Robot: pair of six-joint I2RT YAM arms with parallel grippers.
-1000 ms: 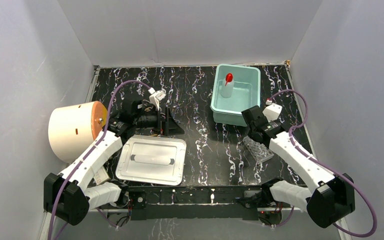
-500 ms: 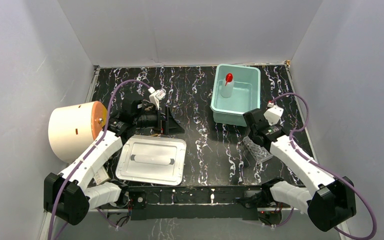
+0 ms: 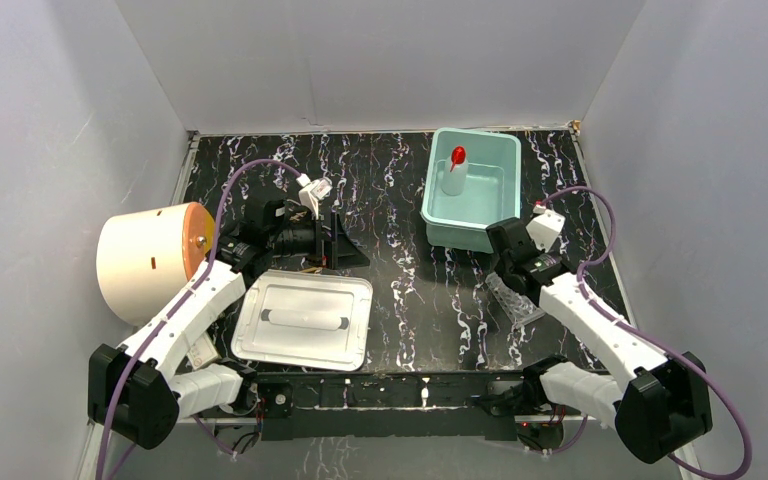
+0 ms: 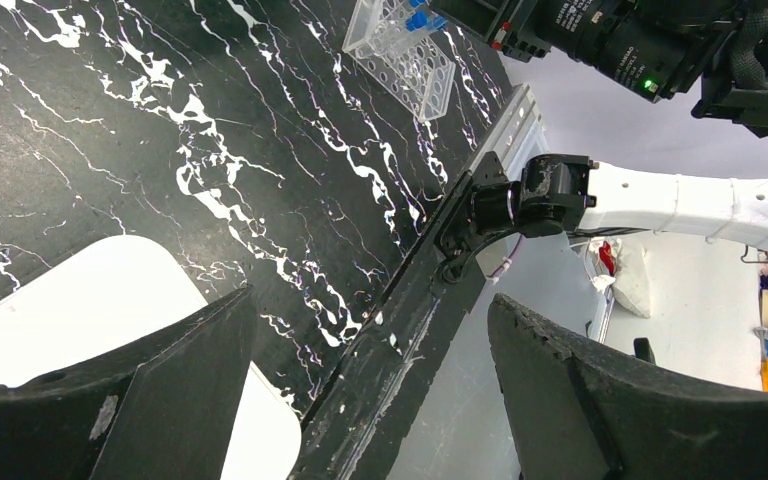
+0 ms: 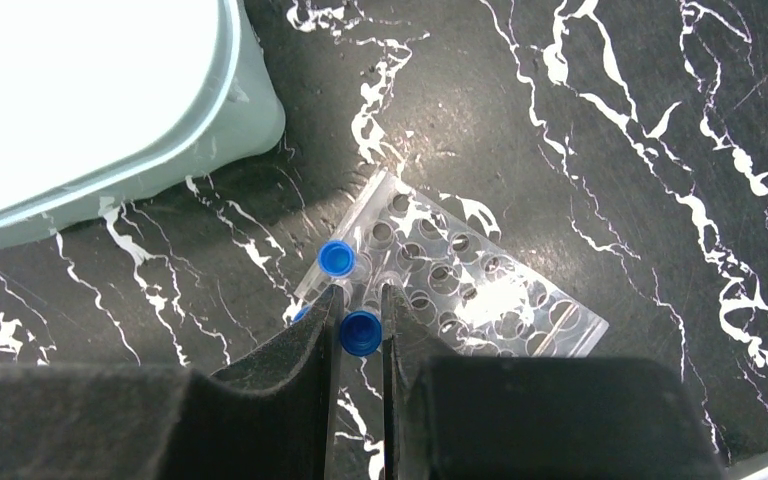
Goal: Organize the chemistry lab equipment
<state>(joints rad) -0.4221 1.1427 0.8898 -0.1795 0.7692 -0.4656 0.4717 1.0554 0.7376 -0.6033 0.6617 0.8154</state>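
My right gripper [image 5: 360,300] is shut on a blue-capped clear tube [image 5: 360,333], held upright just above the far-left corner of the clear tube rack [image 5: 480,290]. A second blue-capped tube [image 5: 337,258] stands in that corner of the rack, and a bit of another blue cap [image 5: 300,313] peeks out beside my left finger. From above, the rack [image 3: 518,302] lies at the right front, under the right gripper [image 3: 508,275]. The white squeeze bottle with a red cap [image 3: 455,170] stands in the teal bin [image 3: 465,236]. My left gripper [image 3: 345,245] hangs open and empty left of centre.
A metal tray [image 3: 250,330] lies at the front left, just below the left gripper. The large cream cylinder with an orange face [image 3: 150,260] lies at the left edge. The teal bin's corner [image 5: 250,110] is close to the rack. The left wrist view shows the table's front rail [image 4: 410,300].
The right arm has drawn slightly toward the near side and lower over the rack, still gripping the tube. The left arm has not moved.
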